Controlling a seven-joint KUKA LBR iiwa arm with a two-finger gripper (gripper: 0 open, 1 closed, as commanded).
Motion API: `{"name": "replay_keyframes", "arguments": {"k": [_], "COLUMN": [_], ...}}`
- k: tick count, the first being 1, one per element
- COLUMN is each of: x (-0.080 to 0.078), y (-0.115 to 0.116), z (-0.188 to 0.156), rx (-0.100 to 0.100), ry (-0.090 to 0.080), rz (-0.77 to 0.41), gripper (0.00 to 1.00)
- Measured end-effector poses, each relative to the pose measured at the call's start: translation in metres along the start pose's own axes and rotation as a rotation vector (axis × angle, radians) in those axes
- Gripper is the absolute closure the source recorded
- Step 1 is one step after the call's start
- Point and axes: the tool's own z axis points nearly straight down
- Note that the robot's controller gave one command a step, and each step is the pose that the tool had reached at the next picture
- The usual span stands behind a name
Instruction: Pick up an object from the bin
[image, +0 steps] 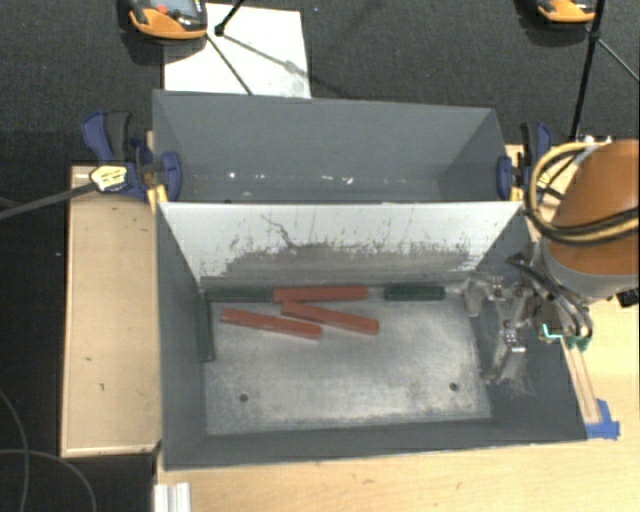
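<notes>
Showing the gripper (500, 365) hanging at the right side of the bin (350, 385), jaws' spread impossible to tell; red-brown bars (330, 320) lying close together near the back, probably light and stiff, suiting gripping across mid-length.

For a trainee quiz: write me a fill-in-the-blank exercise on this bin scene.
1. The bin holds ___ red-brown bars.
2. In the camera view, the end effector hangs by the bin's ___ wall.
3. The short bar nearest the end effector is dark ___.
Missing words: three; right; green.
</notes>
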Motion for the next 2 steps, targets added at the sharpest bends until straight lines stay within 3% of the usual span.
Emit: {"name": "replay_keyframes", "arguments": {"k": [1, 2], "x": [-0.002, 0.0], "y": [0.0, -0.01], "z": [-0.003, 0.043], "rx": [0.001, 0.002], "ry": [-0.007, -0.013], "rz": [-0.003, -0.076], "gripper": [0.0, 0.0]}}
